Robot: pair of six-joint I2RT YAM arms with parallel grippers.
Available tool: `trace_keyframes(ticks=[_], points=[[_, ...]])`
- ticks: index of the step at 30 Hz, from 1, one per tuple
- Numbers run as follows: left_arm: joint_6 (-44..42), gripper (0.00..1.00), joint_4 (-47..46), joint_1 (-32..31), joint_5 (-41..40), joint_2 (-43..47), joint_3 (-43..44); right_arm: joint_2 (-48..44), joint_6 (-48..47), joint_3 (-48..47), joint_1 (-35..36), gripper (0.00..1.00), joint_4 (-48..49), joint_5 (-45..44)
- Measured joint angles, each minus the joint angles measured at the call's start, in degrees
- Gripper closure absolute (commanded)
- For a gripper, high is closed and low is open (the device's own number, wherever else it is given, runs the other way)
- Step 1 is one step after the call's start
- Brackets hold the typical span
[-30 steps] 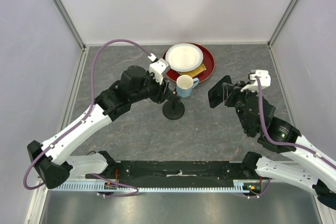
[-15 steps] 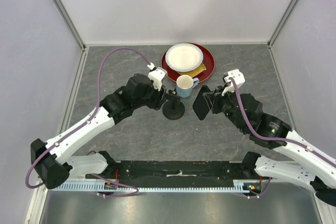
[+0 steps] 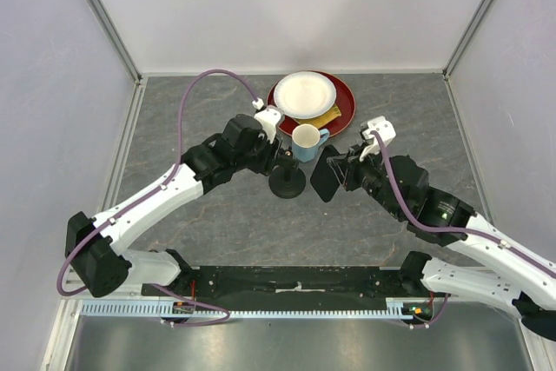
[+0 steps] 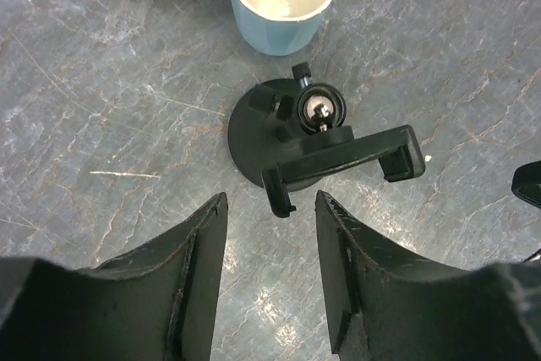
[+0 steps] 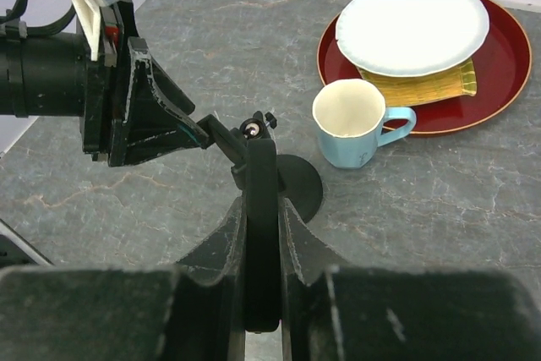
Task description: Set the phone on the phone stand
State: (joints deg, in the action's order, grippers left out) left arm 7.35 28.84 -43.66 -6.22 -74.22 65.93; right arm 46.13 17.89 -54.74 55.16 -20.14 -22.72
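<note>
The phone stand (image 3: pixel 287 182) is a black disc base with a post and a clamp head, standing in front of the blue mug. In the left wrist view its clamp head (image 4: pixel 340 161) lies just ahead of my left gripper (image 4: pixel 270 209), which is open with the end of the clamp between its fingertips. My right gripper (image 5: pixel 262 209) is shut on the phone (image 5: pixel 262 209), a thin black slab held edge-on. The phone (image 3: pixel 324 175) hangs just right of the stand, its top end close to the clamp. From above, my left gripper (image 3: pixel 275 161) sits at the stand's left.
A blue mug (image 3: pixel 305 141) stands right behind the stand. Behind it lies a red plate (image 3: pixel 344 103) with a white plate (image 3: pixel 303 93) and a yellow piece (image 5: pixel 423 82) on it. Grey walls close the table on three sides.
My right arm has carried the phone leftward, from the right side up to the stand. My left arm has moved down and closer to the stand, its gripper still open.
</note>
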Motion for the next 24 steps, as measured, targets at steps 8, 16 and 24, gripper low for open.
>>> trace_keyframes(ticks=[8,16,24], points=[[-0.1,0.54,-1.2,0.0,0.6,0.1,-2.4,2.8,-1.2,0.7,0.0,1.00,2.0,1.1],[-0.2,0.68,-2.5,0.7,1.4,-0.3,-2.5,4.7,-1.7,2.3,0.0,1.00,5.6,3.6],[-0.2,0.66,-3.3,3.0,4.0,-0.7,-2.5,5.5,-2.1,2.3,0.0,1.00,8.2,5.4]])
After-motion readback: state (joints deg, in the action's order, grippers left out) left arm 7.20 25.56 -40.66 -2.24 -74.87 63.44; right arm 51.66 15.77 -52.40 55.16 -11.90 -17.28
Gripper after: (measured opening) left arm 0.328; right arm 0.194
